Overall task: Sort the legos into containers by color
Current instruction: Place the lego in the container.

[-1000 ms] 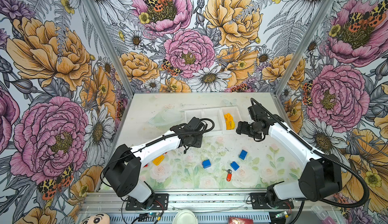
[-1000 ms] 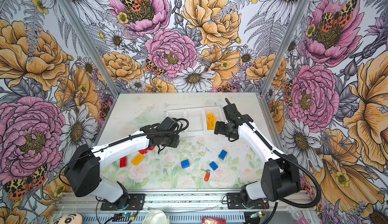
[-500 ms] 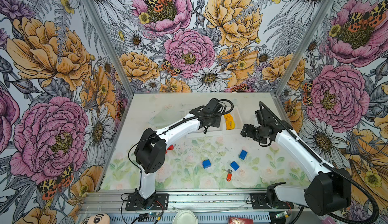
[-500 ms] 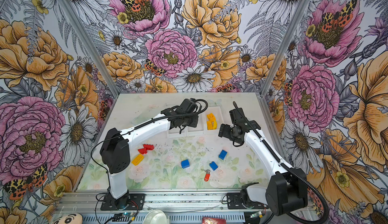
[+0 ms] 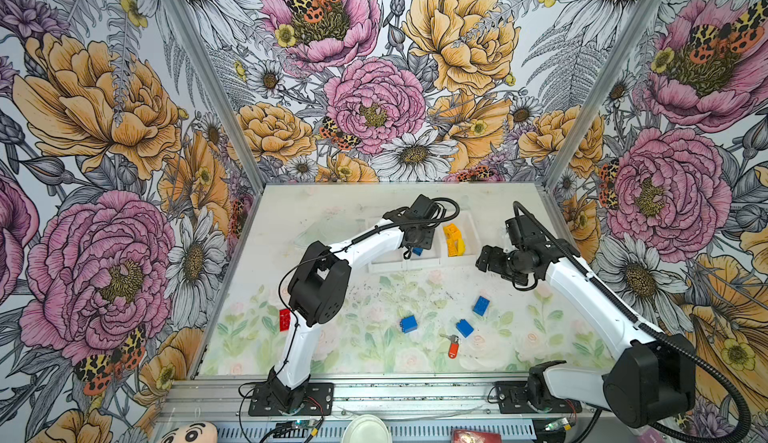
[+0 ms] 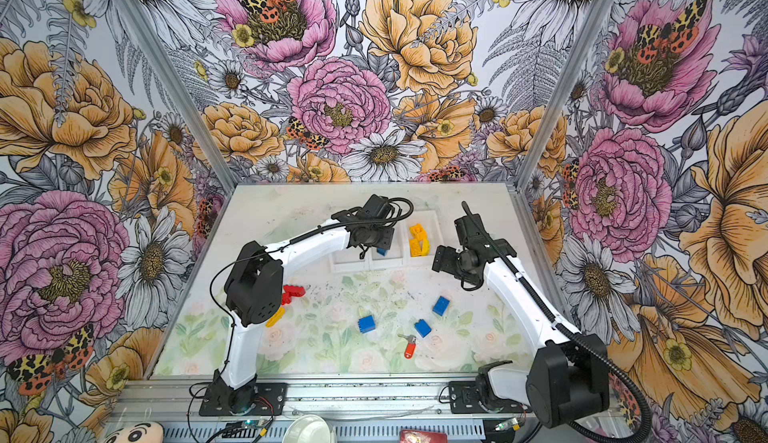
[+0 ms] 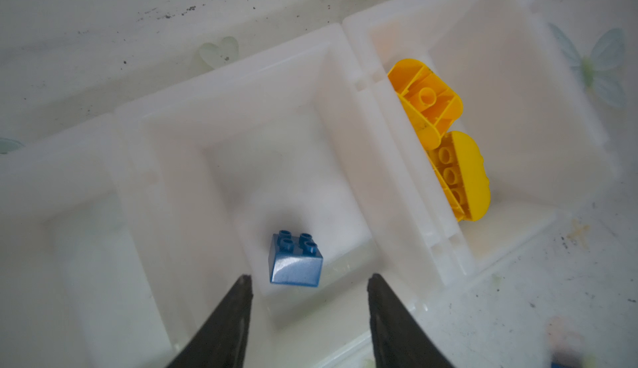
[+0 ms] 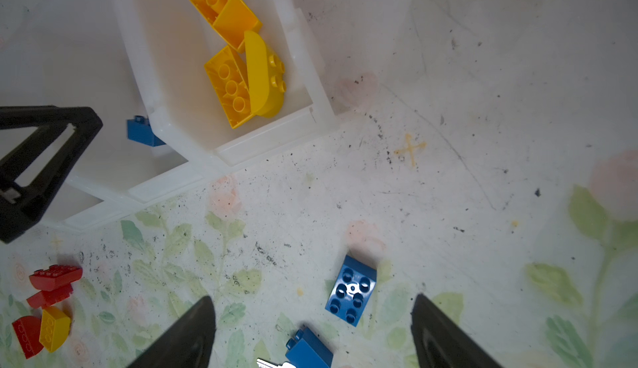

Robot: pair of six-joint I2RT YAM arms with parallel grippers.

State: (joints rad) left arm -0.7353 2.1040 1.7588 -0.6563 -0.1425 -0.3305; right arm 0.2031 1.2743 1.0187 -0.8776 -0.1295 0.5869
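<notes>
Three joined white containers stand at the back of the table. My left gripper hangs open over the middle one, and a small blue lego sits loose inside it, just beyond the fingertips. The right-hand container holds yellow legos. My right gripper is open and empty above the table, right of the containers. Blue legos lie on the table, red ones at the left.
An orange-red key tag with a metal key lies beside a blue brick. A yellow brick sits near the red ones by the left arm's elbow. Flowered walls close in the back and both sides.
My left gripper has swung from in front of the containers to above the middle container and opened; the blue brick now lies loose there. The right gripper has drawn back to the right.
</notes>
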